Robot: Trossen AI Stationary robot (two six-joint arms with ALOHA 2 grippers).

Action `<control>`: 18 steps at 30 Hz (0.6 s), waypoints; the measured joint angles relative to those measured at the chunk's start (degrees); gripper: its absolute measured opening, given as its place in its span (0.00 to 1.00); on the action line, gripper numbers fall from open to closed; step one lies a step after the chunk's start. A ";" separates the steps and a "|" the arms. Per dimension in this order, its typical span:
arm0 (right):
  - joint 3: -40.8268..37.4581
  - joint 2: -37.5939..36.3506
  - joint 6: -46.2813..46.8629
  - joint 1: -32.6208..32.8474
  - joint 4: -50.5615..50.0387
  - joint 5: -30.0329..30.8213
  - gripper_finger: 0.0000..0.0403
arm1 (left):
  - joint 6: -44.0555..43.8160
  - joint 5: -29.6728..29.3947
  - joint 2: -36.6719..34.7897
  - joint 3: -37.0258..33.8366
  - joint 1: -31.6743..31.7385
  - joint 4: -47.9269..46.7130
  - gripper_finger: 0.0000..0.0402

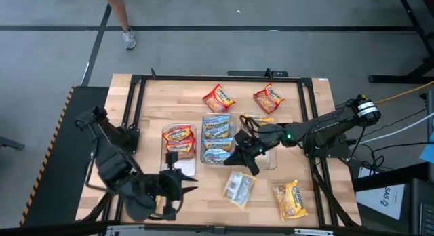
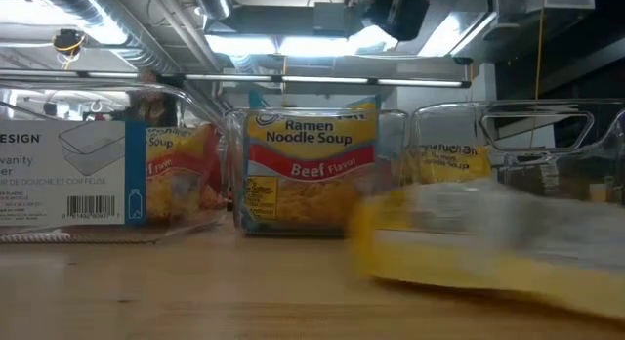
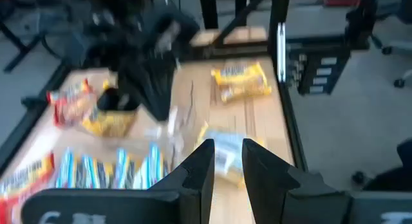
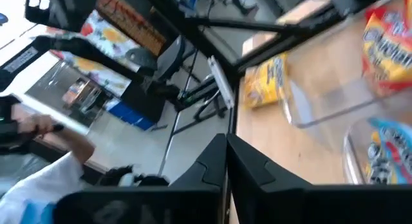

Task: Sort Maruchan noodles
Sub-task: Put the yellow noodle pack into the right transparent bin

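Here the pale packet (image 1: 239, 188) lies just beside the right gripper (image 1: 243, 154), jaws clenched empty.

Noodle pkts (image 1: 218, 97): red/orange, blue, yellow. Bins (image 1: 180, 142) clear. Table (image 1: 156, 100) light wood.

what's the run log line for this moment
left gripper: open, empty | right gripper: shut, empty, by bins | loose noodle packets: table

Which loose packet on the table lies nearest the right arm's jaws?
The pale packet lying at an angle just below the right gripper. The yellow packet sits farther toward the right corner, and the two red packets lie beyond the bins.
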 joint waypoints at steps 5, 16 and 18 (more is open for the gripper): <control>0.00 -0.02 0.31 -1.03 -6.19 -2.22 0.04 | -12.84 -2.13 0.02 -2.96 -1.54 -10.18 0.18; -0.05 -0.48 -8.89 2.19 -20.31 6.10 0.03 | -16.55 -3.12 0.03 -5.71 -0.27 -12.14 0.18; 0.75 -0.89 -13.65 5.23 -25.59 11.57 0.01 | -16.55 -3.21 0.04 -5.71 0.04 -12.14 0.18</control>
